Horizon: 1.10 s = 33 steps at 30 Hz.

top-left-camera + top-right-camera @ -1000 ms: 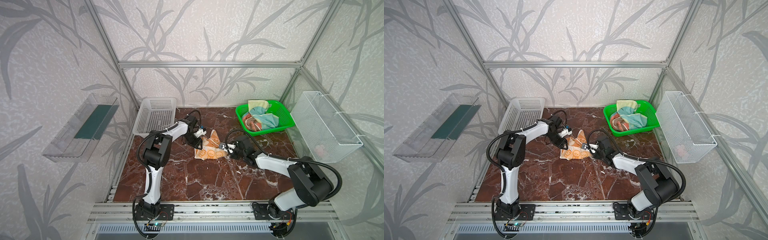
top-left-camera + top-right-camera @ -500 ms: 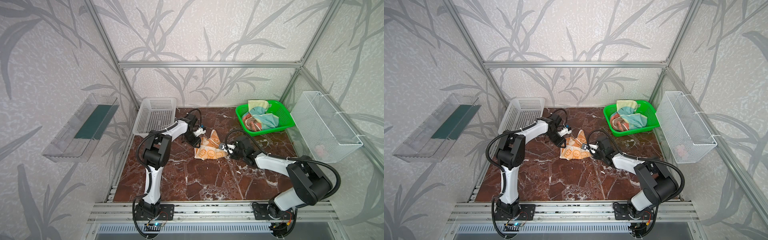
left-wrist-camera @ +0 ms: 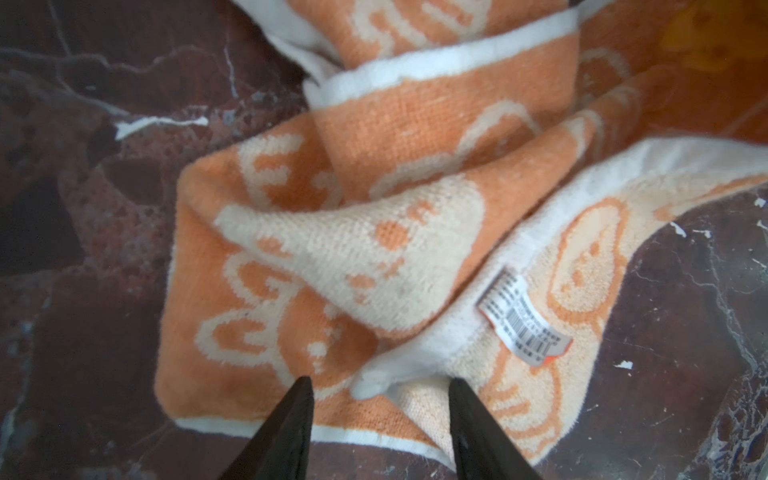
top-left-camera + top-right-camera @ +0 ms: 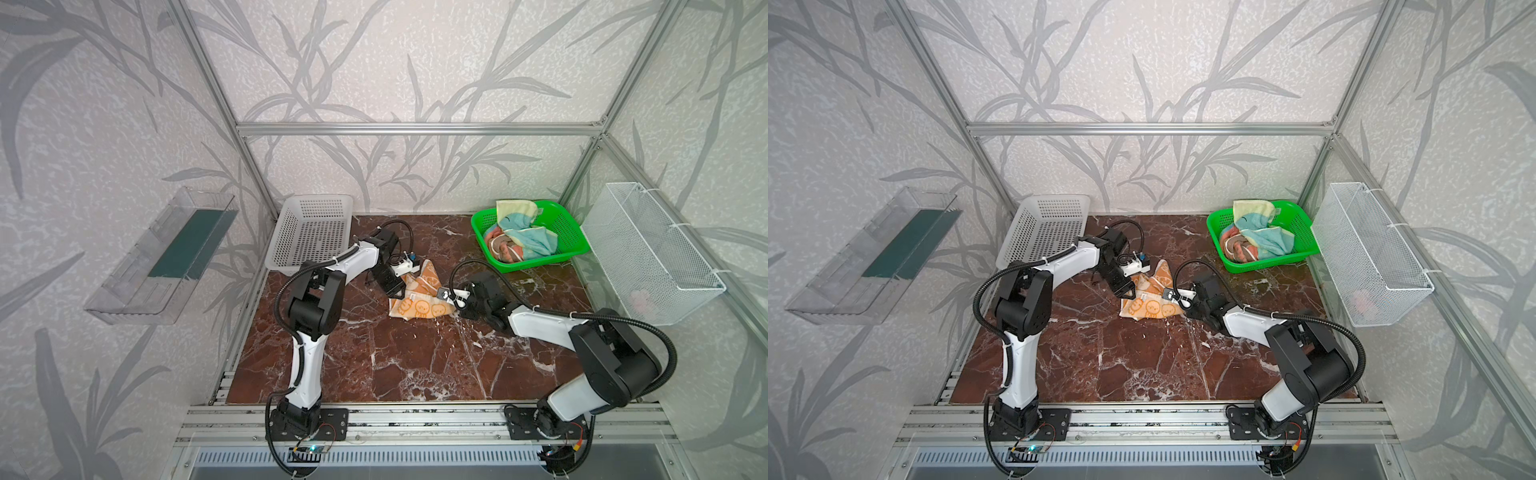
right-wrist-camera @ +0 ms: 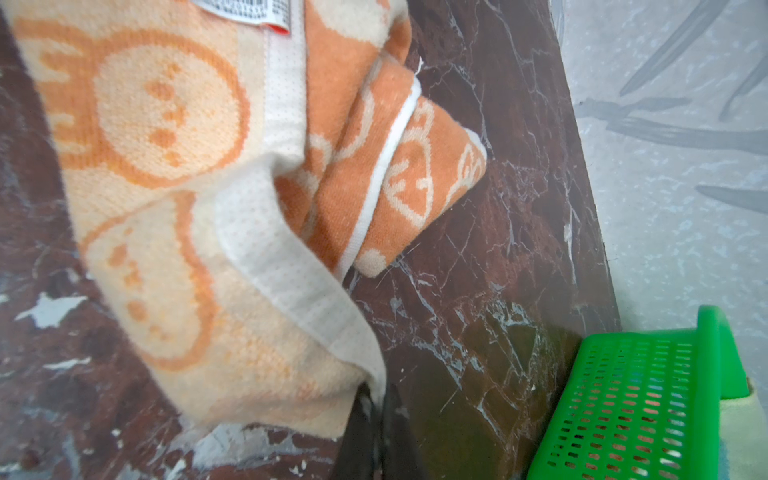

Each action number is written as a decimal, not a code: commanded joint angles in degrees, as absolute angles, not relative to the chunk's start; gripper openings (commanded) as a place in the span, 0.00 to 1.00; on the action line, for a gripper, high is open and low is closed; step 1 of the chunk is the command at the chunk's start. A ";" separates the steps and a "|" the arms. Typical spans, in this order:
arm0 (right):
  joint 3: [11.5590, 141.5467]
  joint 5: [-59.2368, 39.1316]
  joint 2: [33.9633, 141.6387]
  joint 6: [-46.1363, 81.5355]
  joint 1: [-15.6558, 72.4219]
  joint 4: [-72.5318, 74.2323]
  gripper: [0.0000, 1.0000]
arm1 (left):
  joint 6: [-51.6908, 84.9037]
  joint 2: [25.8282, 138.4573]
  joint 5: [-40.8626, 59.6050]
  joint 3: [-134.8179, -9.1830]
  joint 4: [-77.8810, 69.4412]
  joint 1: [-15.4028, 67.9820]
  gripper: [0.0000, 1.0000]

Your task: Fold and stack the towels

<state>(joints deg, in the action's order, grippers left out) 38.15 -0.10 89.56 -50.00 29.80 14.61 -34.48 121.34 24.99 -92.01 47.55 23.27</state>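
The orange towel [image 4: 419, 297] lies crumpled in the middle of the counter [image 4: 415, 361], btw the two arms. It is partly folded over itself, w/ its white label [image 3: 523, 324] facing up. The left pincer [image 3: 380, 384] stands apart w/ a medium gap. A white corner of the towel lies btw its fingers, but they do not clamp it. The right pincer [image 5: 376, 395] is closed tight on the hem at the towel's opposite side.

Around:
- Green basket [image 4: 540, 262] at back right of the counter, holding the yellow towel [image 4: 525, 232] & the pink towel [image 4: 500, 249], both bunched.
- White basket [image 4: 309, 232] at back left, just behind the left arm.
- Wire basket [image 4: 652, 257] hangs on the right wall; sth pink is inside, too blurred to tell.
- Clear shelf [image 4: 162, 257] on the left wall.

The counter is dark red-brown marble w/ white veins. The walls have grey leaf-pattern paper behind an aluminium frame [image 4: 415, 129].
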 commanded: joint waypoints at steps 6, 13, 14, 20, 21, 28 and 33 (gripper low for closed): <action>38.12 -0.92 90.08 -50.40 30.11 16.62 0.00 | -41.17 122.87 27.92 -95.96 52.11 23.60 0.53; 38.31 -1.14 89.85 -50.32 30.11 16.79 0.00 | -41.41 123.66 25.89 -95.98 51.69 24.12 0.52; 38.32 -1.26 89.81 -50.33 30.10 16.79 0.00 | -41.38 123.71 25.77 -95.98 51.48 24.16 0.51; 38.16 -1.14 89.82 -50.43 30.08 16.79 0.00 | -41.66 124.89 23.45 -96.70 52.26 24.30 0.50; 38.18 -1.14 89.82 -50.45 30.13 16.79 0.00 | -41.64 125.26 23.13 -96.99 52.62 24.35 0.50; 38.11 -1.23 89.91 -50.34 30.07 17.14 0.00 | -42.10 126.74 21.71 -98.24 54.01 25.72 0.48; 37.96 -1.23 90.03 -50.30 30.13 17.56 0.00 | -41.96 127.21 21.45 -98.85 54.40 26.22 0.45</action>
